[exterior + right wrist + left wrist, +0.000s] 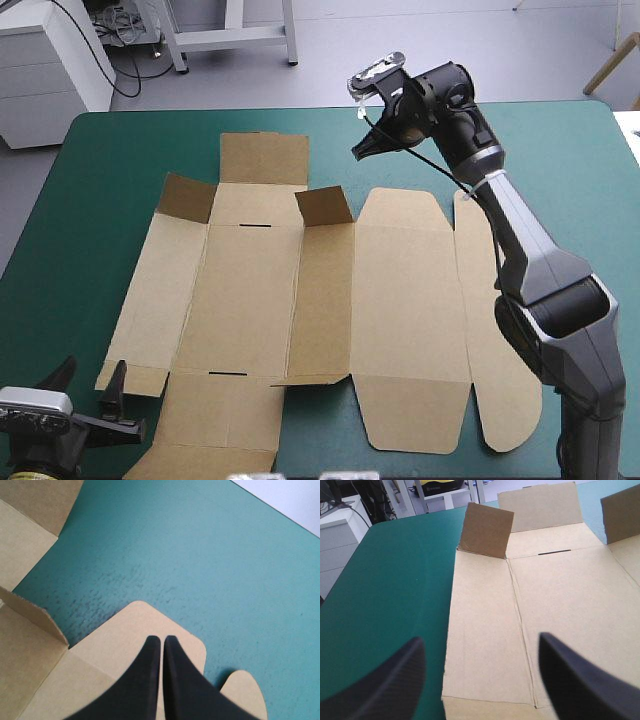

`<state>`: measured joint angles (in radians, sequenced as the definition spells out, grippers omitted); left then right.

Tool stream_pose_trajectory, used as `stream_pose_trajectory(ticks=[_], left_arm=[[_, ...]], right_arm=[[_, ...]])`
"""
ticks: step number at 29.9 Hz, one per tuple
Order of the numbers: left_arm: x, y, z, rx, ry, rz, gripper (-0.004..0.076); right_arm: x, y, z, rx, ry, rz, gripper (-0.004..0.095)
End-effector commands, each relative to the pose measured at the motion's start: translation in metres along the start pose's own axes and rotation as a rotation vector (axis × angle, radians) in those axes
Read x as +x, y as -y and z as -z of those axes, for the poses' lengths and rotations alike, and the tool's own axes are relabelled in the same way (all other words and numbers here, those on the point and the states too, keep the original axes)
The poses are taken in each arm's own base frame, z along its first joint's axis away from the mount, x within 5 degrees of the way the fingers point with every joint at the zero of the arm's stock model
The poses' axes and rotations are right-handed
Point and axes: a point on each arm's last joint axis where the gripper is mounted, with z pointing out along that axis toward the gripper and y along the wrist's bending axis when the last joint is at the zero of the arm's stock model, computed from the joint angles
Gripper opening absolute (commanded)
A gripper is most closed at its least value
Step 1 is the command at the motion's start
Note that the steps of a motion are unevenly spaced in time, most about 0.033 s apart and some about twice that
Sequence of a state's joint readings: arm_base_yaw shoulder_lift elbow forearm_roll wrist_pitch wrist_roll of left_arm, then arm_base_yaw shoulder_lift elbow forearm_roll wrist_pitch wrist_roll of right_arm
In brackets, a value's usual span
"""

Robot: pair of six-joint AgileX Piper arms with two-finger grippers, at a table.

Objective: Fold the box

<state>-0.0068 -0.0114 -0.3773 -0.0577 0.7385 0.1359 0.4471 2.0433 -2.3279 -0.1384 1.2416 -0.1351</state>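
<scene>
The box point(300, 310) lies spread almost flat across the middle of the teal-green cover point(110, 170), with only three small flaps point(185, 198) standing up near its far end. My left gripper point(480, 640) sits low at the near left corner of the sheet, its black fingers released and set wide, holding nothing, the long side panel point(485, 605) running away ahead of them. My right gripper point(160, 639) hangs over the far edge of the rounded lid panel point(130, 625), fingers clenched together on nothing, tips aimed down at the board but, as far as I can tell, not on it. My worry is sliding: nothing pins this sheet, so if I push a wall up from the left without a counter-hold, I judge the whole board will skate sideways rather than hinge on its crease. Closed as it is, my right gripper can press but cannot pinch, and a press landing out on the lid's rim would hold little. A careless sweep could also knock the raised flaps flat, or bend the side panel off its score line.
</scene>
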Motion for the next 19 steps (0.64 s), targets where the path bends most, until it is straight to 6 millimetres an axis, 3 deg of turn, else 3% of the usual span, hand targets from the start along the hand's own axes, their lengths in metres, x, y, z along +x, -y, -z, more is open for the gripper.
stream_pose_trajectory(ticks=[1,7,12,15,19], left_arm=[[-0.012,-0.005,0.002,-0.043,0.074,0.044,0.0734],[-0.012,-0.005,0.002,-0.044,0.075,0.056,0.0706],[-0.016,-0.006,-0.001,-0.046,0.063,0.055,0.0696],[-0.029,-0.007,-0.005,-0.042,0.042,0.058,0.0696],[-0.061,-0.011,-0.019,-0.046,-0.017,0.047,0.0695]], right_arm=[[0.004,0.011,0.054,0.037,0.095,-0.043,0.0000],[0.035,0.009,0.065,0.044,0.094,-0.081,0.0000],[0.074,0.003,0.080,0.033,0.079,-0.112,0.0000],[0.101,-0.002,0.091,0.024,0.081,-0.126,0.0000],[0.137,-0.008,0.105,0.018,0.110,-0.138,0.0000]])
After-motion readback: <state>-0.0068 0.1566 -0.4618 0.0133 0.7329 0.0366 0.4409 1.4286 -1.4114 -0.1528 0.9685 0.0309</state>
